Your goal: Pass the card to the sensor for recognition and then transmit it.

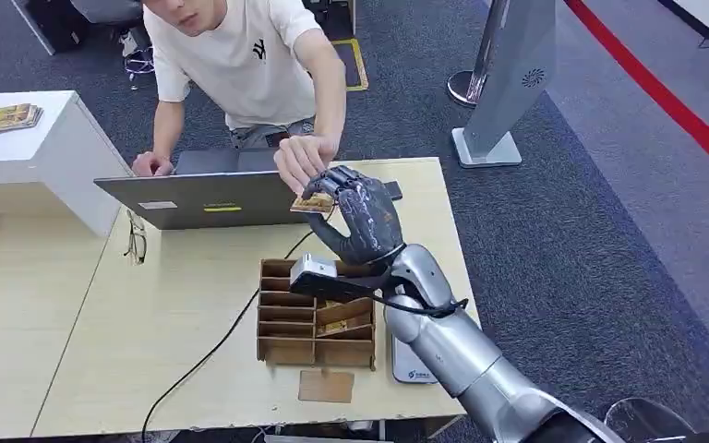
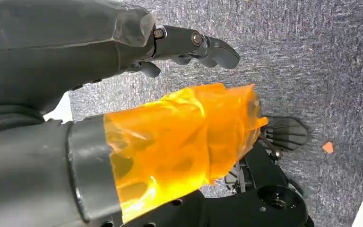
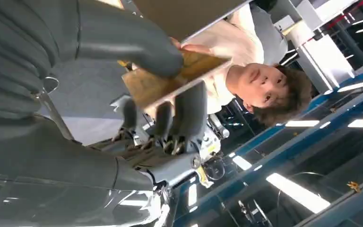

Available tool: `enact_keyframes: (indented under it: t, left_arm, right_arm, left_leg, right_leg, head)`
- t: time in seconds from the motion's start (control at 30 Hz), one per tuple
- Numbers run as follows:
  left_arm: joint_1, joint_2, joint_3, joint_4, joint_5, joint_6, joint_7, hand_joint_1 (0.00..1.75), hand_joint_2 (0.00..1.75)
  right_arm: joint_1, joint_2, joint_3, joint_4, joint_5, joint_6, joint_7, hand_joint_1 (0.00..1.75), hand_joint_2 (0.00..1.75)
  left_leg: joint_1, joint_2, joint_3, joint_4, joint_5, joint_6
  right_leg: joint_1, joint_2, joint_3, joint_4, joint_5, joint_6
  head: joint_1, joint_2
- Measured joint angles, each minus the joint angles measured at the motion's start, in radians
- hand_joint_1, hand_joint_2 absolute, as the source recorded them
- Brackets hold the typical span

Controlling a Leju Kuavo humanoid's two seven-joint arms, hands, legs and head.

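Right robot hand (image 1: 358, 214) | fingers closed, pinching card (image 1: 313, 204) | person's hand (image 1: 301, 160) touching card

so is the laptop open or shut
Open. In the head view the laptop lid stands up between the person and the table, its grey back facing the camera.

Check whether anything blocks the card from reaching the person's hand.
Nothing visible does. The right hand holds the card above the table, and the person's hand is already touching it from above.
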State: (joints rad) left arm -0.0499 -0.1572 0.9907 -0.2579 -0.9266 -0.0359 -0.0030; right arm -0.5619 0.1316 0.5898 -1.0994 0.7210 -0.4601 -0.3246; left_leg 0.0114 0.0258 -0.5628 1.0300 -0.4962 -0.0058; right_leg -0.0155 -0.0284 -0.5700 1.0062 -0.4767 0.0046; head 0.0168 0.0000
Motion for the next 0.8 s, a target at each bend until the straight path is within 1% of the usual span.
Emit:
enact_keyframes:
  t: [0.03, 0.17, 0.53, 0.67, 0.8]
  left_arm:
    - [0.0, 0.0, -0.001, 0.0, 0.0, 0.0, 0.0, 0.0, 0.0]
    - [0.0, 0.003, -0.005, 0.0, 0.0, 0.0, 0.0, 0.0, 0.0]
    - [0.0, 0.004, -0.01, 0.0, 0.002, 0.0, -0.008, 0.0, 0.0]
    - [0.0, 0.004, -0.011, 0.0, 0.005, 0.0, -0.012, 0.0, 0.0]
    - [0.001, 0.004, -0.011, 0.0, 0.014, 0.0, -0.019, 0.0, 0.0]
  right_arm:
    - [0.0, 0.0, 0.0, 0.002, 0.003, 0.0, 0.001, 1.71, 1.75]
    - [-0.001, -0.003, 0.001, 0.003, 0.004, 0.0, 0.008, 1.75, 1.75]
    - [0.0, -0.005, 0.002, 0.006, -0.002, -0.005, 0.01, 1.75, 1.75]
    - [0.001, -0.005, 0.001, 0.005, -0.045, -0.004, 0.002, 1.75, 1.75]
    - [0.019, -0.005, -0.015, -0.016, -0.127, 0.008, -0.023, 1.75, 1.75]
  left_leg:
    - [0.0, 0.0, 0.0, 0.0, 0.0, 0.0]
    - [0.0, 0.0, 0.0, 0.0, 0.0, 0.0]
    - [0.0, 0.0, 0.0, 0.0, 0.0, 0.0]
    - [0.0, 0.0, 0.0, 0.0, 0.0, 0.0]
    - [0.0, 0.0, 0.0, 0.0, 0.0, 0.0]
  right_leg:
    - [0.0, 0.0, 0.0, 0.0, 0.0, 0.0]
    - [0.0, 0.0, 0.0, 0.0, 0.0, 0.0]
    - [0.0, 0.0, 0.0, 0.0, 0.0, 0.0]
    - [0.0, 0.0, 0.0, 0.0, 0.0, 0.0]
    - [0.0, 0.0, 0.0, 0.0, 0.0, 0.0]
  head:
    - [0.0, 0.0]
    - [0.0, 0.0]
    - [0.0, 0.0]
    - [0.0, 0.0]
    - [0.0, 0.0]
